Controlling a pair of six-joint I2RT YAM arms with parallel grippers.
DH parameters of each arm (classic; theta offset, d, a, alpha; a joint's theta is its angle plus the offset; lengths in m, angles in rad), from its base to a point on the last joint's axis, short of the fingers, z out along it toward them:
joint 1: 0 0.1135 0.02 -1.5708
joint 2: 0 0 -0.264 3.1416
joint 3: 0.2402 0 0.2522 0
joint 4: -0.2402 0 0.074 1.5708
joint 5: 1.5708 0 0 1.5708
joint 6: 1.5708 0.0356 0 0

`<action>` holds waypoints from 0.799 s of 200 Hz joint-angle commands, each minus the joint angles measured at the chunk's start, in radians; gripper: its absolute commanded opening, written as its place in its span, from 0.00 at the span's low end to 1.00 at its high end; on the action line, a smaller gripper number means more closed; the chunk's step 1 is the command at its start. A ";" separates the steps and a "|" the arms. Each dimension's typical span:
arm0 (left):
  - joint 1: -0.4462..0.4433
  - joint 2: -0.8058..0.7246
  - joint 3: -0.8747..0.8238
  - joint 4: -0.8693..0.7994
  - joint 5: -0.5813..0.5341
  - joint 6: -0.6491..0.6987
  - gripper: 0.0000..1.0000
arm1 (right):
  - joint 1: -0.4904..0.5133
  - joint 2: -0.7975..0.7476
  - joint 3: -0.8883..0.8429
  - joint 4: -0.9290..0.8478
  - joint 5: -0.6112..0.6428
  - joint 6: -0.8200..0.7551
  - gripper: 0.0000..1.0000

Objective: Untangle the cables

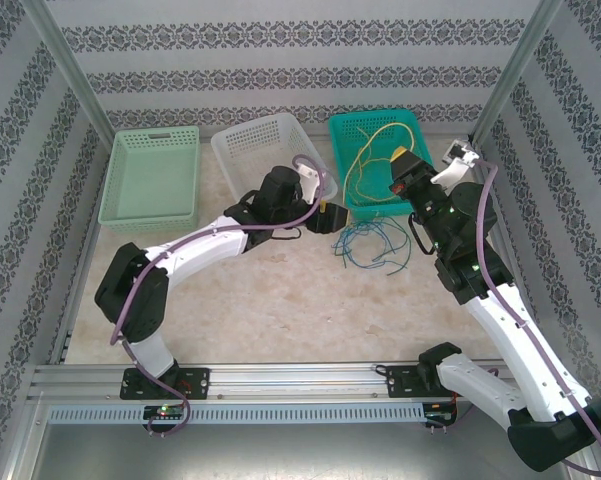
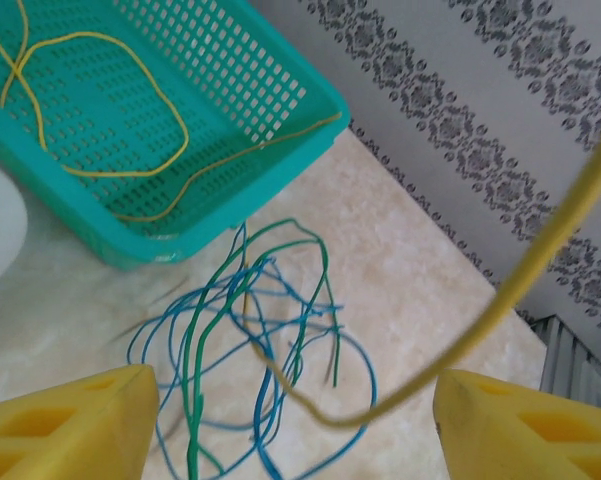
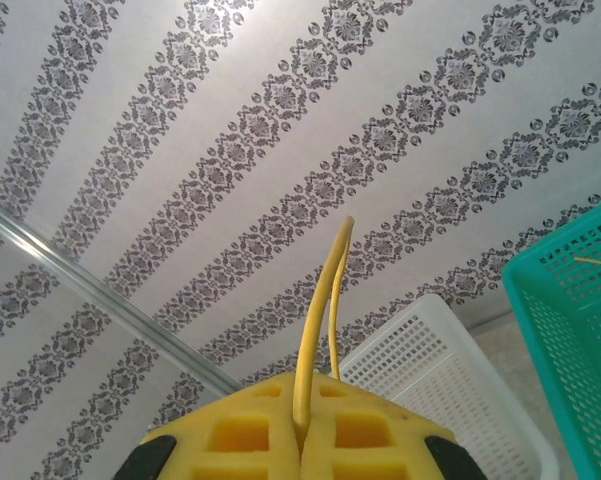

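- A pale, stone-patterned table (image 1: 280, 300) is seen from above. Three mesh baskets are lined along its far edge: a pale green basket (image 1: 150, 180) at upper left, a white basket (image 1: 255, 150) at upper centre, and a teal basket (image 1: 340, 150) just right of it.
- Loops of a yellow cable (image 1: 365, 160) are laid inside the teal basket.
- A loose tangle of blue and green cables (image 1: 372, 245) is spread on the table just below the teal basket, right of centre in the frame.
- The left gripper (image 1: 330, 217) is placed at the centre of the overhead view, just left of the tangle. In its wrist view, its yellow fingers (image 2: 70, 425) are set wide apart at the bottom corners with nothing clamped. A yellow strand is curved down from the right edge in front of the tangle.
- The right gripper (image 1: 400, 165) is poised above the teal basket's right side. In its wrist view, the fingers are pressed together on a strand of the yellow cable, which is bent upward.
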State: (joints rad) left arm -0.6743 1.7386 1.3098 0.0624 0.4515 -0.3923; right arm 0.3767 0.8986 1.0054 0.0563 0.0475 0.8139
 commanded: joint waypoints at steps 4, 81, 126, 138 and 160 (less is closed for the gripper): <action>-0.008 0.055 0.056 0.055 0.051 0.000 0.63 | -0.001 -0.014 -0.024 0.037 -0.032 0.030 0.00; -0.014 0.078 0.074 0.056 0.059 -0.017 0.00 | -0.003 -0.033 -0.047 -0.079 -0.003 -0.025 0.04; -0.020 0.014 0.040 0.009 0.041 0.008 0.00 | -0.025 -0.034 -0.065 -0.388 0.113 -0.209 0.67; -0.019 0.000 0.030 0.012 0.038 0.006 0.00 | -0.027 -0.036 -0.101 -0.415 0.117 -0.263 0.98; -0.019 -0.004 0.035 0.009 0.048 -0.003 0.00 | -0.030 -0.005 -0.136 -0.504 0.100 -0.308 0.98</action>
State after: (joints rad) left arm -0.6811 1.7863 1.3476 0.0669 0.4938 -0.4046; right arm 0.3553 0.8742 0.9112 -0.2977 0.1238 0.6147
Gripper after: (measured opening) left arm 0.051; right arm 0.938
